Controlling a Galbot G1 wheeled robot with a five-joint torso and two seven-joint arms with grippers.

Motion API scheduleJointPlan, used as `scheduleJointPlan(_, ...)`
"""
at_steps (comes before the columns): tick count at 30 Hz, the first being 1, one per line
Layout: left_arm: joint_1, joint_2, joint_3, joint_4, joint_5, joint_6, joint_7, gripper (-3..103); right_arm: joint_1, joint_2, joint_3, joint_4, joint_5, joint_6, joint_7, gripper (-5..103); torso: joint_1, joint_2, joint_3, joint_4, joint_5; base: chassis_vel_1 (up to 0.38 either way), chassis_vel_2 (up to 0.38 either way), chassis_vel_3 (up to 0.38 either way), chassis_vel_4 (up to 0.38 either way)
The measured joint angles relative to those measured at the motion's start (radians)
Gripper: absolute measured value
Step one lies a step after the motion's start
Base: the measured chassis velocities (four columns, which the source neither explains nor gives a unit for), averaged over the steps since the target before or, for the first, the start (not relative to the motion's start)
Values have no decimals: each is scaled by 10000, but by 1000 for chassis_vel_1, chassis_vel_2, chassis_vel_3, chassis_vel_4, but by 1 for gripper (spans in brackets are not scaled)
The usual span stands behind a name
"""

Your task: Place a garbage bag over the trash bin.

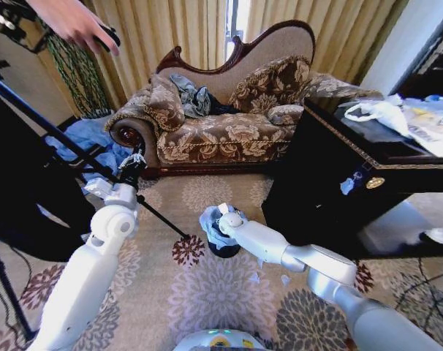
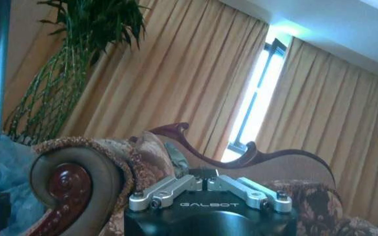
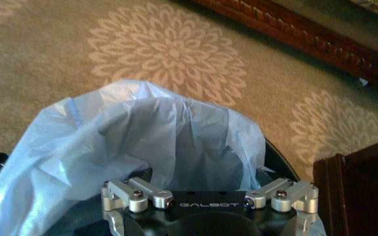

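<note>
right gripper point(image 1: 220, 219) sat at the bin point(image 1: 225, 247) on the rug, fully open; bag point(image 3: 143, 142) draped open over the bin rim; left gripper point(image 1: 131, 162) raised near the sofa point(image 1: 229, 131), closed

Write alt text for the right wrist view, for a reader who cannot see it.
The garbage bag, pale blue and crinkled, stands open over the black trash bin, directly beneath the right gripper, whose metal linkages spread wide at the frame's edge. Around them lies a beige carpet with flower medallions and a dark wooden cabinet.

"galbot" reads, faintly, on left gripper point(image 2: 205, 189) and right gripper point(image 3: 208, 206).
</note>
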Motion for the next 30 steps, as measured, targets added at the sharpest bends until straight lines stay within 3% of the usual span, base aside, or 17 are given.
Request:
scheduleJointPlan(16, -213, -148, 392, -25, 100, 14, -31, 0, -23, -1808, -294, 2195, 407, 126, 656, 100, 0, 0, 0, -4, 2, 0, 0, 0, 0)
scheduleJointPlan(21, -122, -144, 399, -89, 135, 30, -46, 0, -227, -1672, -224, 1626, -580, 643, 380, 100, 0, 0, 0, -2, 2, 0, 0, 0, 0)
scheduleJointPlan(30, -55, -150, 363, -152, 155, 44, -47, 0, -84, -1472, -193, 1098, -1101, 905, 152, 100, 0, 0, 0, 0, 1, 0, 0, 0, 0)
